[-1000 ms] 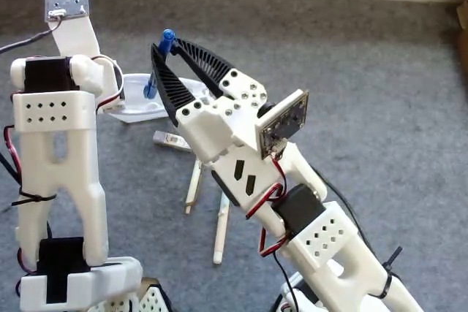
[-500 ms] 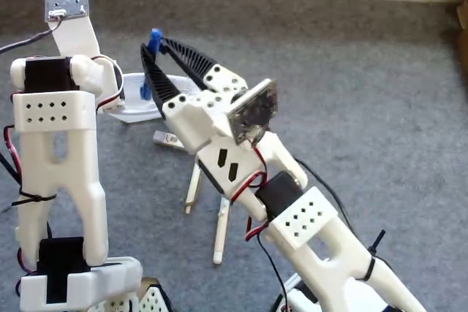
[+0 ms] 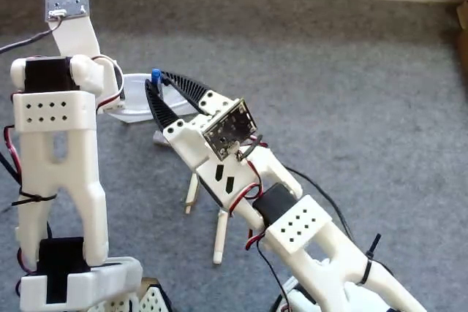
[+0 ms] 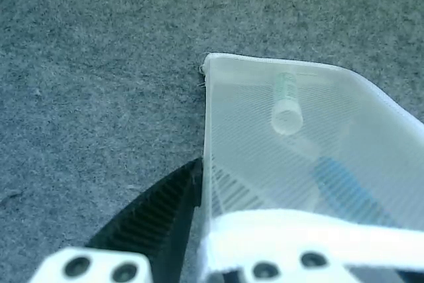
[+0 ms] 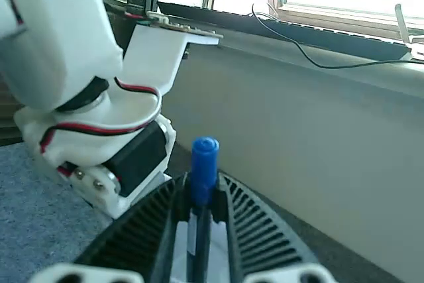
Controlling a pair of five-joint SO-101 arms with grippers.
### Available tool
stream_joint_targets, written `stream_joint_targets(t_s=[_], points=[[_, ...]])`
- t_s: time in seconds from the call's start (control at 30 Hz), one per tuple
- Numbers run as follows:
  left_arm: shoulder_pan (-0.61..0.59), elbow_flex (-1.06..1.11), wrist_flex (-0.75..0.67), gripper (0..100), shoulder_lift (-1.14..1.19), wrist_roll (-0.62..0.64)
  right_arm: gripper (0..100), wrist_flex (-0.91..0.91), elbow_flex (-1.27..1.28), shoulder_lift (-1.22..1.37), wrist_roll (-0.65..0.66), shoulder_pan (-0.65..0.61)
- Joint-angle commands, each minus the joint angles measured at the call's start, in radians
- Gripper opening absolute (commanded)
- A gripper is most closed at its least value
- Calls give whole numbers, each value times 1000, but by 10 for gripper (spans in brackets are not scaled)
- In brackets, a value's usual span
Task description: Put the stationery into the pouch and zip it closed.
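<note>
A translucent white pouch (image 3: 140,112) lies on the grey carpet, and my left gripper (image 4: 201,187) is shut on its edge. Through the mesh (image 4: 311,137) I see a green-capped item (image 4: 286,101) and a blue shape (image 4: 341,187). My right gripper (image 3: 156,83) stands over the pouch, shut on a blue pen (image 3: 156,77) that it holds upright. In the right wrist view the blue pen (image 5: 204,164) sticks up between the black fingers (image 5: 248,220). Two white sticks (image 3: 194,186) (image 3: 219,233) and a small flat piece (image 3: 165,139) lie on the carpet near the pouch.
The left arm's white body (image 3: 55,144) stands tall at the near left. The right arm (image 3: 292,224) stretches across the middle, over the loose sticks. Open grey carpet (image 3: 365,85) spreads to the right, with a pale wall along the far edge.
My right gripper has moved left and down with the blue pen, bringing it lower over the pouch. The left arm has kept still.
</note>
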Motion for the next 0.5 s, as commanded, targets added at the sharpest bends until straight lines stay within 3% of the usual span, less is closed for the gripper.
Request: stream_joint_targets(t_s=[0.0,0.17,0.27,0.47], points=[[-5,18,-18,7,-7,3,10,-22,-13,-42,12,-7],[-5,18,-18,7,-7,5,14,116,-24,-42,11,-7],[-5,16,-18,7,-7,5,72,189,-24,-50,8,-8],[-5,18,-18,7,-7,3,141,209,-25,-51,8,-12]])
